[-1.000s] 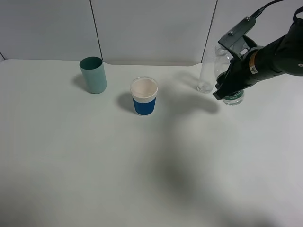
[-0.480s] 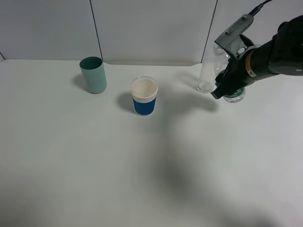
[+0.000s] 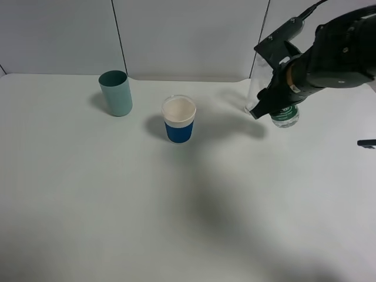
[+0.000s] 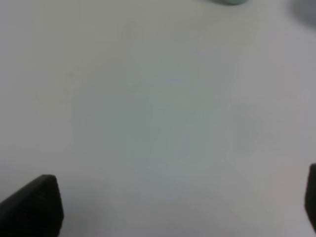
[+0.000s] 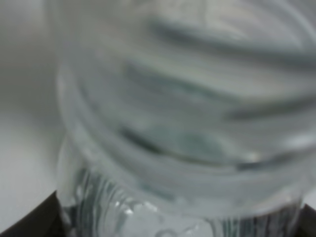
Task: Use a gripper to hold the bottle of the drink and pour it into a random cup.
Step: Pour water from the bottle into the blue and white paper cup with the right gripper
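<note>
The clear bottle (image 3: 286, 116) with a green label band sits at the back right of the table, right next to a tall clear glass (image 3: 254, 94). My right gripper (image 3: 275, 110) is shut around the bottle's body. In the right wrist view the ribbed bottle (image 5: 182, 113) fills the picture between the two fingertips (image 5: 29, 222). A blue cup with a white rim (image 3: 178, 120) stands at the back middle and a teal cup (image 3: 116, 93) at the back left. My left gripper (image 4: 173, 202) is open over bare table and is out of the high view.
The white table (image 3: 176, 205) meets grey wall panels at the back. A small black piece (image 3: 366, 143) pokes in at the right edge.
My right gripper has shifted left and slightly back, and the bottle has moved with it, closer to the tall glass. The cups have not moved.
</note>
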{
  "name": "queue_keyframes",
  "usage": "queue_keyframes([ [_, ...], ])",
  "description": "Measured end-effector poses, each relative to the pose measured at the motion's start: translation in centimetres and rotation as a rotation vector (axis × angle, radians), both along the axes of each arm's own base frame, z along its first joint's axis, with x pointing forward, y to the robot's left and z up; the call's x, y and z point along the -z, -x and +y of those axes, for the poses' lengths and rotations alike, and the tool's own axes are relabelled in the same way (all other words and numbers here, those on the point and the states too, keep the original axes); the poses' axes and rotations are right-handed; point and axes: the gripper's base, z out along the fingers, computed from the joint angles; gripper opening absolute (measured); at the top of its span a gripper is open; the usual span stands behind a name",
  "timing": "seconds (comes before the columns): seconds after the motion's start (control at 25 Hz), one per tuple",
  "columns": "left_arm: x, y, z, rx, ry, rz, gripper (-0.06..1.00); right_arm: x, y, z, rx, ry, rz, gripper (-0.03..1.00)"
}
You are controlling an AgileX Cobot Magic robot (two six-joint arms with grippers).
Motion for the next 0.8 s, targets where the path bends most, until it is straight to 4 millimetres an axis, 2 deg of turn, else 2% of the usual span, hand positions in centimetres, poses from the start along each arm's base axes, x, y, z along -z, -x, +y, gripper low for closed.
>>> queue_keyframes([
  [0.12,0.0,0.0,0.0,0.0,0.0,0.0,0.99,0.2,-0.5,1.2,-0.021,0.03,0.007,0.58],
  [0.48,0.0,0.0,0.0,0.0,0.0,0.0,0.99,-1.2,-1.6,4.0,-0.091,0.168,-0.018,0.58],
  [0.8,0.0,0.0,0.0,0.0,0.0,0.0,0.99,-0.4,-1.9,5.8,-0.149,0.304,0.011,0.58],
])
